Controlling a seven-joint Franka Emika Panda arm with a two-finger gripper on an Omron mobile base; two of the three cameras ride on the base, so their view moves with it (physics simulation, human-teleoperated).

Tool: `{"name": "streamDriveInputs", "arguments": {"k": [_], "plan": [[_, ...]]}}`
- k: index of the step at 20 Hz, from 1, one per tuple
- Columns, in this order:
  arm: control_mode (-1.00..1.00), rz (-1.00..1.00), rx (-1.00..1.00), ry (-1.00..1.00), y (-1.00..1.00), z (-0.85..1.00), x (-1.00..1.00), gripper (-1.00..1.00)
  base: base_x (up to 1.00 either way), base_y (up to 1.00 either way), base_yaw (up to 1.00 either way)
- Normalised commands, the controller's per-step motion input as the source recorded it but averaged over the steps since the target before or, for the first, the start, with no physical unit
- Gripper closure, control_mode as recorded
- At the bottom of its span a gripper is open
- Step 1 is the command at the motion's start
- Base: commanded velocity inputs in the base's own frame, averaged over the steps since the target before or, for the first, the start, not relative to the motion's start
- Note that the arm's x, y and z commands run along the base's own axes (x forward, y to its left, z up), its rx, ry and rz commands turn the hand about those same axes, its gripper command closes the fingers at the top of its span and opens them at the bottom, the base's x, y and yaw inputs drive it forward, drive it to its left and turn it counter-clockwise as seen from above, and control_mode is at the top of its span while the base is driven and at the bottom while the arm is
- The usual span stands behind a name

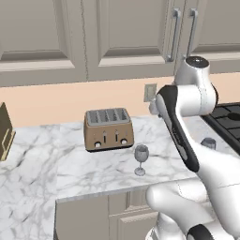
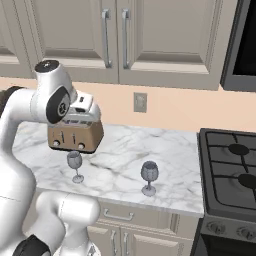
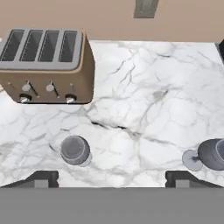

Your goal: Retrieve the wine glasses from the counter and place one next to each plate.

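Observation:
Two clear grey-tinted wine glasses stand upright on the marble counter (image 2: 125, 150). The left glass (image 2: 75, 165) (image 1: 141, 159) (image 3: 75, 150) is just in front of the toaster. The right glass (image 2: 149, 177) (image 3: 212, 154) stands nearer the stove, and in the left base view its bowl (image 1: 208, 142) peeks out behind my arm. My gripper (image 3: 112, 178) hovers high above the counter and looks down between the two glasses. It is open wide, with nothing between its fingers. The plates are out of view.
A brown four-slot toaster (image 1: 108, 129) (image 2: 75, 136) (image 3: 46, 65) sits at the back of the counter, to the left of a wall outlet (image 2: 140, 102). A black gas stove (image 2: 235, 175) borders the counter on the right. Wall cabinets (image 2: 115, 35) hang above. A dark box (image 1: 4, 131) stands far left.

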Motion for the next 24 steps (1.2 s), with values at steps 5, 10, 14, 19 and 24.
{"name": "streamDriveInputs", "arguments": {"k": [5, 10, 14, 19, 24], "plan": [[-1.0, -0.4, 0.04, -0.17, -0.02, 0.02, -0.69, -1.0, 0.0, 0.0, 0.0], [-1.0, -0.45, 0.2, -0.04, -0.1, 0.16, -0.64, -1.0, 0.0, 0.0, 0.0], [-1.0, -0.4, 0.38, 0.0, -0.19, 0.14, -0.56, -1.0, 0.0, 0.0, 0.0], [-1.0, -0.34, 0.52, -0.06, -0.3, 0.01, -0.53, -1.0, 0.0, 0.0, 0.0], [-1.0, -0.35, 0.47, -0.02, -0.43, 0.0, -0.36, -1.0, 0.0, 0.0, 0.0]]}}
